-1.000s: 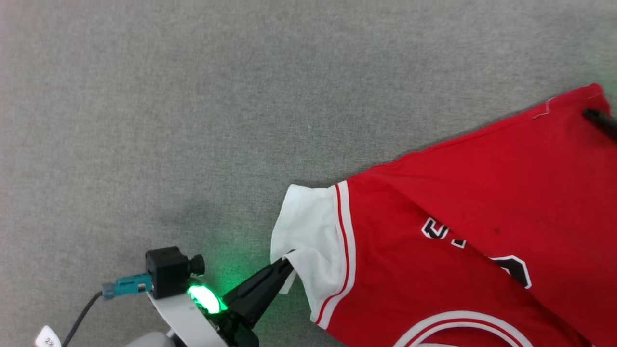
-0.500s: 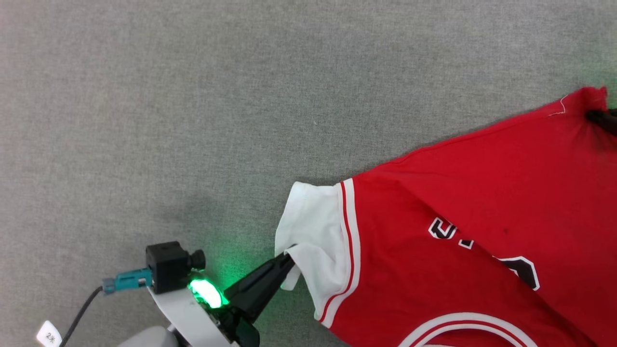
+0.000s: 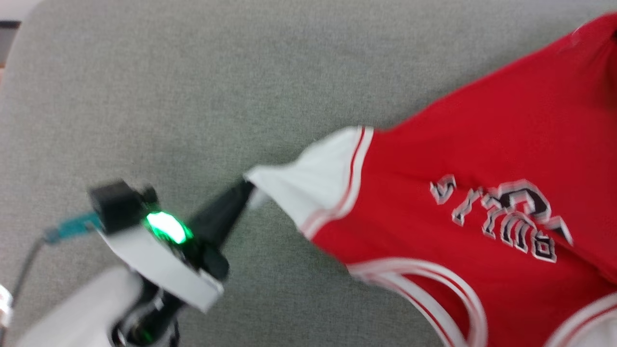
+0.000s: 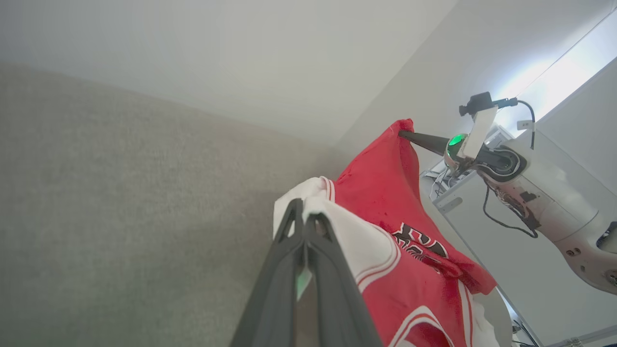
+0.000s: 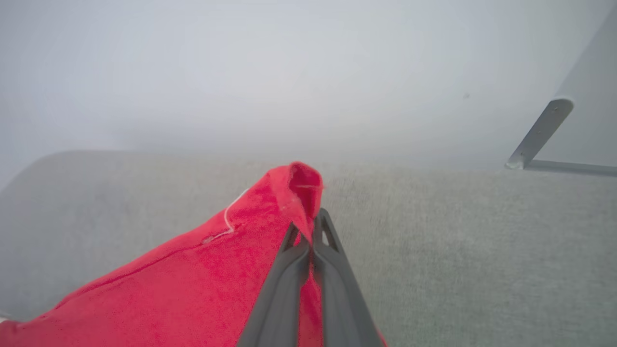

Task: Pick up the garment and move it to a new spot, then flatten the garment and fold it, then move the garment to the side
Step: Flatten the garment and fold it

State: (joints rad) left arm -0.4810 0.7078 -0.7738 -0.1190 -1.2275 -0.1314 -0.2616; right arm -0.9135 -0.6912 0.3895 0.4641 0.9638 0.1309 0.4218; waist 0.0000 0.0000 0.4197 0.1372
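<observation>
The garment [image 3: 482,159], a red T-shirt with white sleeves and striped trim, hangs stretched above the grey fabric surface [image 3: 168,96]. My left gripper [image 3: 246,185] is shut on the edge of a white sleeve [image 3: 313,183]; in the left wrist view its fingers [image 4: 304,226] pinch that sleeve [image 4: 356,241]. My right gripper [image 5: 311,226] is shut on a red corner [image 5: 299,188] of the garment. The left wrist view also shows the right gripper [image 4: 405,135] holding that raised red corner [image 4: 400,127].
The grey surface's rounded corner [image 3: 29,19] is at the upper left of the head view. A pale wall [image 5: 289,72] rises behind the surface. A grey metal bracket [image 5: 535,135] is fixed at the right.
The right gripper has shut on the garment's red corner. Both grippers have lifted the garment off the surface, pulling it taut. The head camera has moved, shifting the whole picture.
</observation>
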